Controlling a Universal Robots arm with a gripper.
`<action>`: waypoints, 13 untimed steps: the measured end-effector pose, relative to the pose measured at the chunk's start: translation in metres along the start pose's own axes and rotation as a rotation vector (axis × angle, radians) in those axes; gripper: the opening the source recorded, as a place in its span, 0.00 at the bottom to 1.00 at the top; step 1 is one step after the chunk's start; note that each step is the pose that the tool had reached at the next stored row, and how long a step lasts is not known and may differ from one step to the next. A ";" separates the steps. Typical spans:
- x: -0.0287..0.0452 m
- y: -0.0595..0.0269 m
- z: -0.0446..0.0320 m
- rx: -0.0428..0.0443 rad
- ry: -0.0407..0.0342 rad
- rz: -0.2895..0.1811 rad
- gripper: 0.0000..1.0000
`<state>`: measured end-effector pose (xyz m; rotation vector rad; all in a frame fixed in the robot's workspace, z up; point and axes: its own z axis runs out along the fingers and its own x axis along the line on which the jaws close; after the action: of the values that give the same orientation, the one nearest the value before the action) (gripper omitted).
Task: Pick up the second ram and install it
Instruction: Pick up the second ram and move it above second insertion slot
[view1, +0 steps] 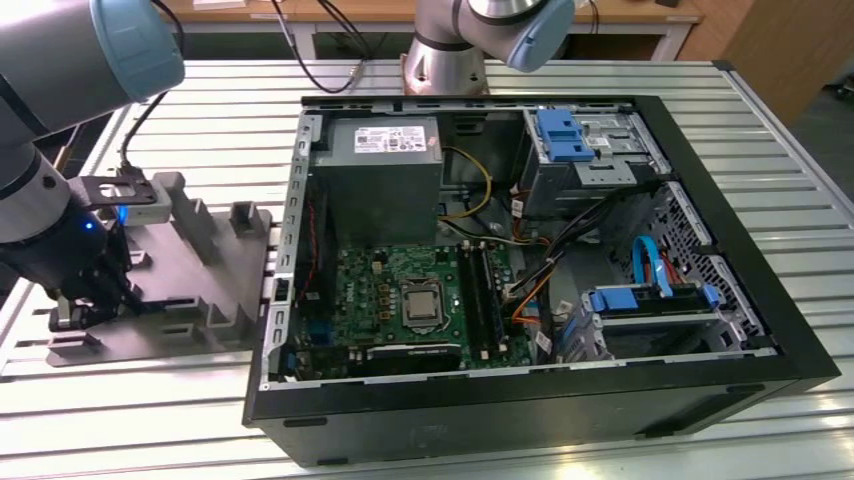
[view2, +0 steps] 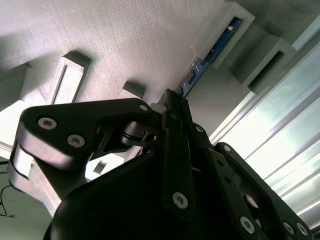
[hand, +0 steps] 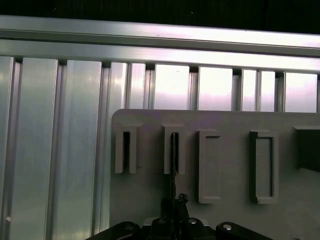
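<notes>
end effector (view2: 172, 101) pinches the second ram (view2: 199, 68) in its holder (view2: 125, 40).

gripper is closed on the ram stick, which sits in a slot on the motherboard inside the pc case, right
Not quite. The gripper is closed on the second ram, but the stick sits in a slot of the grey holder, outside the PC case; the second wrist view shows it.

We see our arm (view1: 54, 120) bent over at the exterior view's left, its wrist pointing straight down. Our gripper (view2: 172, 100) hangs low at its end, black fingers (view2: 172, 150) pressed together, pinching a thin memory stick (view2: 199, 67) edge-on between their tips.
</notes>
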<state>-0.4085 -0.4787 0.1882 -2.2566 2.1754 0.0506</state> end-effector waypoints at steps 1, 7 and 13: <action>0.0000 0.0000 0.0000 0.0000 0.0000 0.000 0.14; 0.0000 0.0000 0.0003 -0.0001 0.0001 0.000 0.14; 0.0000 -0.0001 -0.0001 0.0004 -0.0003 0.000 0.14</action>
<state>-0.4084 -0.4787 0.1883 -2.2563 2.1751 0.0505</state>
